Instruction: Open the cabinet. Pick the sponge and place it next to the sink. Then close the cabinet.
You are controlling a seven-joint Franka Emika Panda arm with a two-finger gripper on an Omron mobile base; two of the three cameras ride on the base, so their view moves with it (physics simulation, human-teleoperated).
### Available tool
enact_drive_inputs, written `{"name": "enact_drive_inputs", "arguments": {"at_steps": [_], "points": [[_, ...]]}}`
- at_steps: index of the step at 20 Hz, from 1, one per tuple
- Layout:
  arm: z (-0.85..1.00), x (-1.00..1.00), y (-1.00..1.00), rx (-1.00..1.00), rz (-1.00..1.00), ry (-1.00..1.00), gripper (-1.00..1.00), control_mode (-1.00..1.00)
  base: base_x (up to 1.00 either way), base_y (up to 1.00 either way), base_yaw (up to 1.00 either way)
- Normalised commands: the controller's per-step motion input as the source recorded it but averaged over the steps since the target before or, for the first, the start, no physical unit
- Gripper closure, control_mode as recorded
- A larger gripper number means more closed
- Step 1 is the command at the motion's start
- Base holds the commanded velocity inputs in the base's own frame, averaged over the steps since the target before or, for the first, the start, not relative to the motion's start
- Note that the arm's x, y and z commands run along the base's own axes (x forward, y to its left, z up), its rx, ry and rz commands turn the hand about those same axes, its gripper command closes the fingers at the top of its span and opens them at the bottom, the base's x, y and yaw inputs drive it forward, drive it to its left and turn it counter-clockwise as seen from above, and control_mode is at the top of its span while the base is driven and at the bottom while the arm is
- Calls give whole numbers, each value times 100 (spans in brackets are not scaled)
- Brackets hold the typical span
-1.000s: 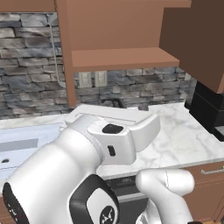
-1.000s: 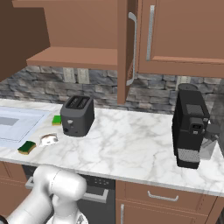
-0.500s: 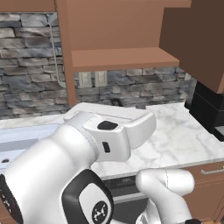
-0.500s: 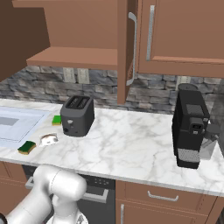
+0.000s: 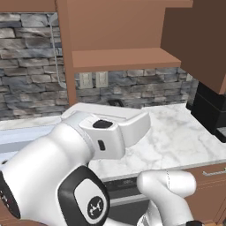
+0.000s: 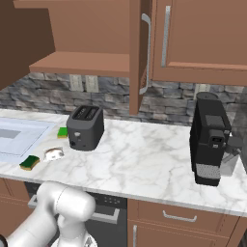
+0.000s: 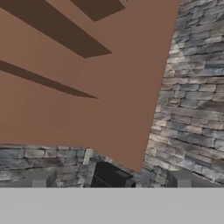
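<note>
The cabinet [image 6: 87, 29] stands open, its right door [image 6: 137, 53] edge-on with a silver bar handle and its left door [image 6: 21, 38] swung wide. Its shelf [image 5: 123, 57] holds nothing I can see. The dark green sponge [image 6: 30, 162] lies flat on the marble counter, right by the corner of the pale sink [image 6: 17, 137]. In the hand view my gripper [image 7: 109, 181] is open with nothing between its fingertips [image 7: 39, 178]. It points up at the brown cabinet [image 7: 87, 65] and the stone wall, far from the sponge.
A black toaster [image 6: 86, 128] stands right of the sink, with a light-green sponge [image 6: 61, 132] at its left side and a small white object [image 6: 53, 154] in front. A black coffee machine [image 6: 210, 140] sits far right under the narrower cabinet [image 6: 198, 38]. My arm [image 5: 79, 145] hides the counter's left part.
My arm's white upper link has swung a little higher and to the left in the left base view. The sponge, toaster and cabinet doors have not moved.
</note>
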Motion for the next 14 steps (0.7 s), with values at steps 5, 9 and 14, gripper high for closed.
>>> {"name": "enact_drive_inputs", "arguments": {"at_steps": [5,9,14], "points": [[-5,0,15,0,0,0,-100,-100,0,0,0],[-13,5,30,0,0,0,-100,-100,0,0,0],[-20,20,21,0,0,0,-100,-100,0,0,0]]}}
